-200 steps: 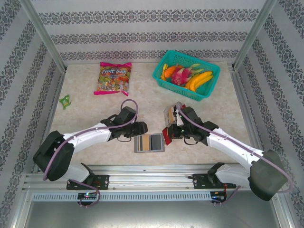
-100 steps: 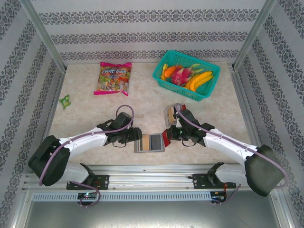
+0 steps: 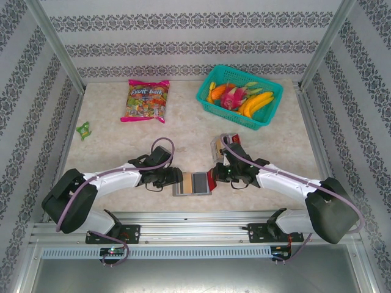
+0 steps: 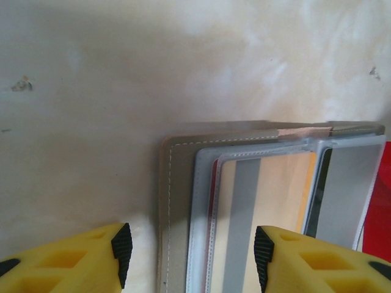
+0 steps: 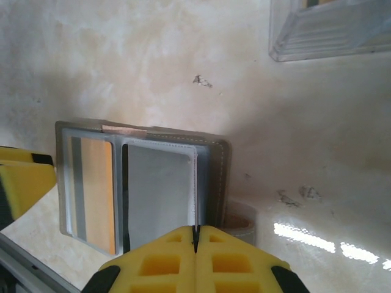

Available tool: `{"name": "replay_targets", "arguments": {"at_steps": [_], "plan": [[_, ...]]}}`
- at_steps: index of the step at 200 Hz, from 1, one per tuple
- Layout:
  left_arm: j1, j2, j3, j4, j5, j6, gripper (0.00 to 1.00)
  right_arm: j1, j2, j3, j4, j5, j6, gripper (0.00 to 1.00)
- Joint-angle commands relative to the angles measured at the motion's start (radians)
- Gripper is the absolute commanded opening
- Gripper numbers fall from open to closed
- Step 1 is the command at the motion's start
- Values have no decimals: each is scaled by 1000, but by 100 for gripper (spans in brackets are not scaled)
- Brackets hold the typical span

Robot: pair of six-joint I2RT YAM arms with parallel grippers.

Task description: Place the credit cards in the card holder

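Note:
The card holder (image 3: 192, 183) lies open flat on the table near the front edge, tan and grey, with an orange-tan card (image 4: 275, 195) in a clear pocket. My left gripper (image 3: 177, 179) is open at the holder's left end, its pads (image 4: 122, 251) straddling the left flap (image 4: 180, 213). My right gripper (image 3: 215, 175) is shut on a red credit card (image 3: 211, 177) at the holder's right end. In the right wrist view that card is edge-on, a thin pale line (image 5: 195, 195) running into the shut jaws over the grey pocket (image 5: 160, 189).
A clear plastic case (image 3: 220, 146) with something tan inside sits just behind my right gripper. A green basket of fruit (image 3: 239, 104) stands at the back right. A candy bag (image 3: 146, 101) lies at the back left, and a small green wrapper (image 3: 83, 129) near the left wall.
My left gripper has moved down and nearer, onto the holder's left end. My right gripper has come down with the red card at the holder's right end.

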Motion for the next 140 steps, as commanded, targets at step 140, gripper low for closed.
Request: {"name": "replay_targets", "arguments": {"at_steps": [140], "plan": [[11, -117, -29, -24, -92, -37, 58, 113, 68, 77, 184, -76, 118, 0]]}}
